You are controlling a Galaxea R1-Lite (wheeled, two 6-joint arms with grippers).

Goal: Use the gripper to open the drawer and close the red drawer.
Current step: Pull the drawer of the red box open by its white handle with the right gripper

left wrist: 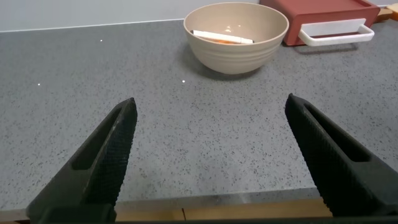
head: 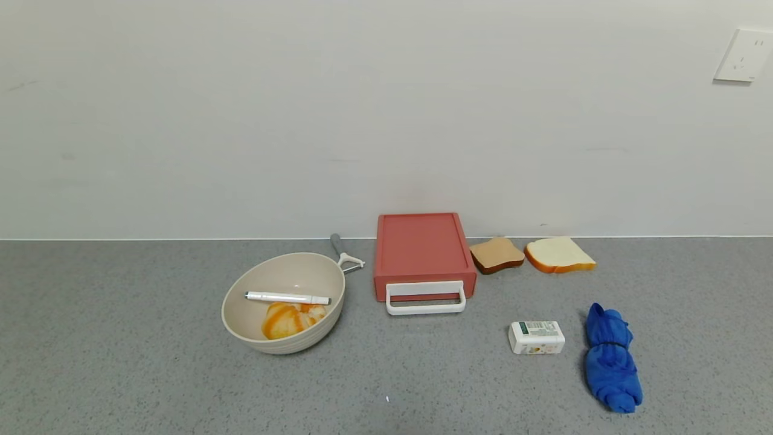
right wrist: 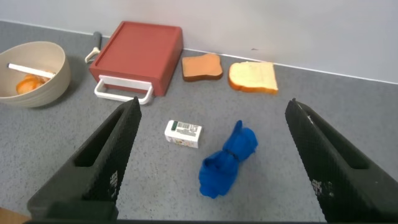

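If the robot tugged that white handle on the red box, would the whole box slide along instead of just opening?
Quite possibly. The red drawer looks like thin plastic, so probably light, and it sits loose on the smooth grey counter with nothing visibly bracing it. The white loop handle looks stiff and easy to hook. A slow pull, perhaps with the case held, seems safer.

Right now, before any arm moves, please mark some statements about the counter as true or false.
1. The red drawer is shut. True.
2. A pen lies across the bowl. True.
3. The blue cloth lies left of the bowl. False: it lies far to the right.
4. The right gripper holds the white handle. False: its jaws are open, well short of it.
5. The left gripper is open over bare counter. True.
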